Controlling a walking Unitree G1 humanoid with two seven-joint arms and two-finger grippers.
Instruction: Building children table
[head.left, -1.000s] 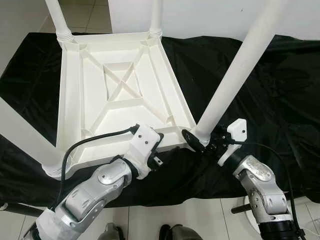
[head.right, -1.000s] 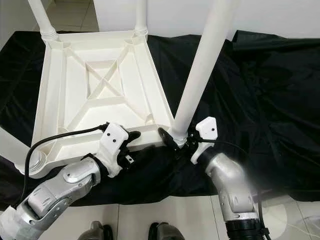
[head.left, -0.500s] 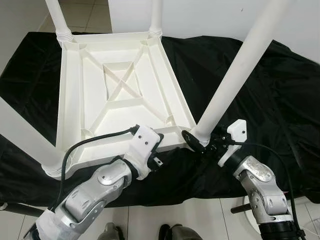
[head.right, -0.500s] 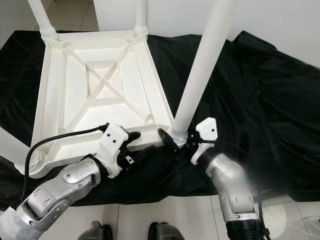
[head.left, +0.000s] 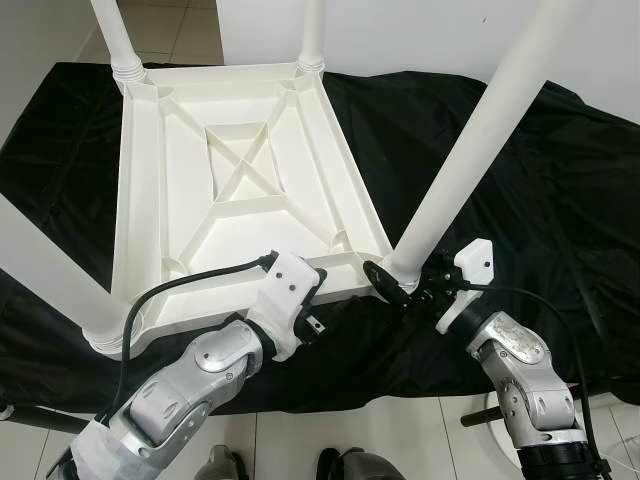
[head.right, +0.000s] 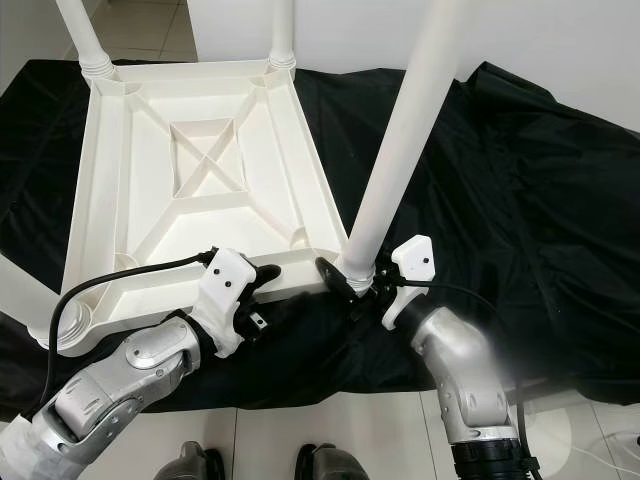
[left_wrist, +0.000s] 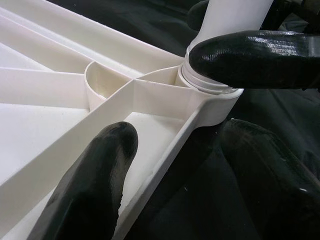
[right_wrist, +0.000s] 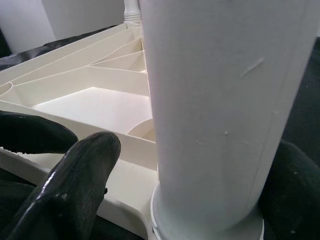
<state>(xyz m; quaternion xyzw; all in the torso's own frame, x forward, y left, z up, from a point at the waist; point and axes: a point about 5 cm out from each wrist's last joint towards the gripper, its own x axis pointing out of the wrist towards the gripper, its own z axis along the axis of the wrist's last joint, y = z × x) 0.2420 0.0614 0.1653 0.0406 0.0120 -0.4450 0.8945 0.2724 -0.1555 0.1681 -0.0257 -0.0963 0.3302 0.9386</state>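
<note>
The upturned white plastic table (head.left: 240, 190), at centre left on the black-draped worktop (head.left: 520, 190), looks light, stiff and slick, so the left gripper (head.left: 318, 298) stands open astride its near rim while the right gripper (head.left: 400, 290) clasps the leg (head.left: 470, 150) low by its socket.

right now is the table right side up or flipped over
Flipped over. The table top lies underside up on the black cloth, ribs showing, and its legs point upward.
</note>
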